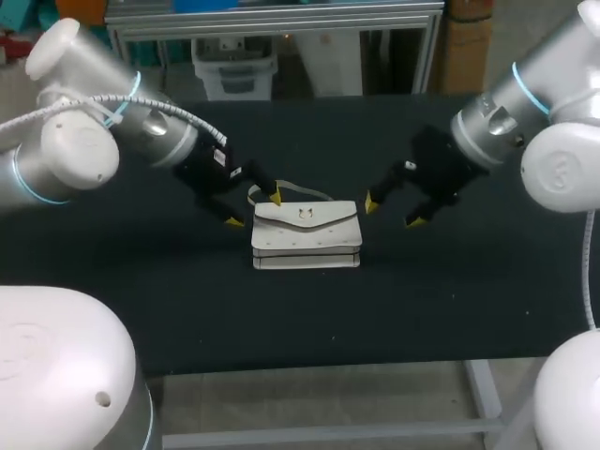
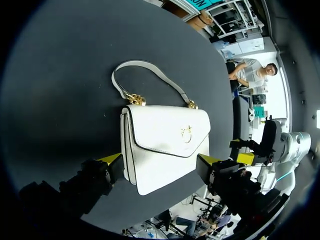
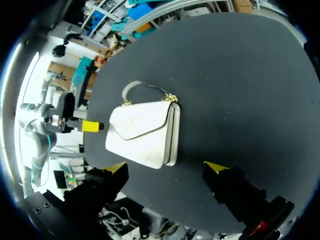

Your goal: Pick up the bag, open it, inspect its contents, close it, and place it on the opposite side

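I am looking down at the white handbag [image 1: 306, 234], which is lying flat near the middle of the black table [image 1: 141, 281]. Its flap [image 2: 170, 127] is lying closed over the front, with a small gold clasp [image 2: 186, 133] sitting at the flap's lower middle. The white handle [image 2: 150, 70] is lying slack on the cloth behind the bag, joined to it by gold chain links [image 2: 136, 99] at each end.

I am holding the left gripper [image 1: 255, 210] at the bag's left end. Its fingers are standing wide apart: one yellow tip is sitting by the back corner near the handle, the other just off the left side. From the left wrist camera the near end of the bag is showing between the two tips, but I am not seeing either finger pressing on it, so the gripper is gaping and holding nothing.

I am keeping the right gripper [image 1: 392, 213] just beside the bag's right end, apart from it. Its fingers are also spread wide with only bare cloth between them. From the right wrist camera the bag is lying ahead of the tips, flap side up, with the handle on its far side.
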Motion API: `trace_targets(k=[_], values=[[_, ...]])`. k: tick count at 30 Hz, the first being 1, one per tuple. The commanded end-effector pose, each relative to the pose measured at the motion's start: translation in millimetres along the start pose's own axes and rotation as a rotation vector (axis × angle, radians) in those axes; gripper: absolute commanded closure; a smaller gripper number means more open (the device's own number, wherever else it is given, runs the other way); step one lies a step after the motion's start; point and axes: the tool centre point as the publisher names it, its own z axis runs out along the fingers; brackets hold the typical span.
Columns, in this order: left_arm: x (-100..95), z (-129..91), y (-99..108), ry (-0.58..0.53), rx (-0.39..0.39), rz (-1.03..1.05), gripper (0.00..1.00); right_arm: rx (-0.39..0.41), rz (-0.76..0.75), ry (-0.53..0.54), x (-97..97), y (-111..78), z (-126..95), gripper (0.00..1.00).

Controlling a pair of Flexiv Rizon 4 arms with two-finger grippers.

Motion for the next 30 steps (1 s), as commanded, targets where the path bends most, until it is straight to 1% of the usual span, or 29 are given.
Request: trace_targets(k=[1,5,7,8,10,11,13,14,16,17,18,20,21,22,23,25,30], values=[[4.5,0.7,-8.2,-0.028,-0.056,-0.002,0.00,-0.060,0.001,-0.004,0.2,-3.8,0.3,0.00],[4.5,0.7,-8.2,-0.028,-0.056,-0.002,0.00,-0.060,0.001,-0.004,0.2,-3.8,0.3,0.00],[-1.2,4.9,-8.7,0.019,-0.063,-0.019,0.00,-0.060,0.001,-0.004,0.2,-3.8,0.3,0.00],[-4.5,3.7,-9.5,0.047,-0.070,-0.038,0.00,-0.066,0.036,0.025,2.2,-2.3,1.8,0.00],[-9.3,-0.6,-8.2,0.073,-0.080,-0.047,0.00,-0.064,0.075,0.038,6.9,0.1,6.9,0.00],[-11.1,-2.5,-8.1,0.068,-0.079,-0.067,0.00,-0.039,0.087,0.052,9.3,1.9,9.8,0.00],[-13.0,-4.9,-6.5,0.066,-0.083,-0.065,0.00,-0.022,0.126,0.041,12.1,5.0,14.1,0.00],[-13.4,-5.2,-6.1,0.066,-0.084,-0.070,0.00,0.010,0.149,0.050,11.9,8.1,16.9,0.00],[-14.1,-4.9,-5.9,0.085,-0.101,-0.069,0.00,0.022,0.202,0.049,12.2,12.5,20.2,0.00],[-14.5,-4.3,-6.8,0.085,-0.102,-0.070,0.00,0.036,0.228,0.064,10.8,15.8,21.6,0.00],[-14.3,-2.8,-7.5,0.091,-0.109,-0.067,0.00,0.031,0.253,0.072,10.0,18.4,22.4,0.00],[-13.6,-0.2,-9.5,0.099,-0.121,-0.063,0.00,0.049,0.313,0.066,8.0,23.1,26.7,0.00],[-12.9,1.3,-10.1,0.101,-0.126,-0.058,0.00,0.042,0.331,0.083,7.2,25.0,28.1,0.00],[-12.2,2.6,-10.5,0.112,-0.137,-0.052,0.00,0.042,0.362,0.061,6.1,26.8,30.2,0.00],[-11.4,3.9,-11.2,0.112,-0.143,-0.051,0.00,0.039,0.382,0.070,3.7,29.7,32.4,0.00],[-10.6,6.7,-12.2,0.120,-0.156,-0.046,0.00,0.045,0.411,0.096,2.1,32.2,36.2,0.00],[-11.2,14.0,-13.0,0.139,-0.182,-0.048,0.00,0.057,0.449,0.124,6.5,34.8,53.5,0.00]])
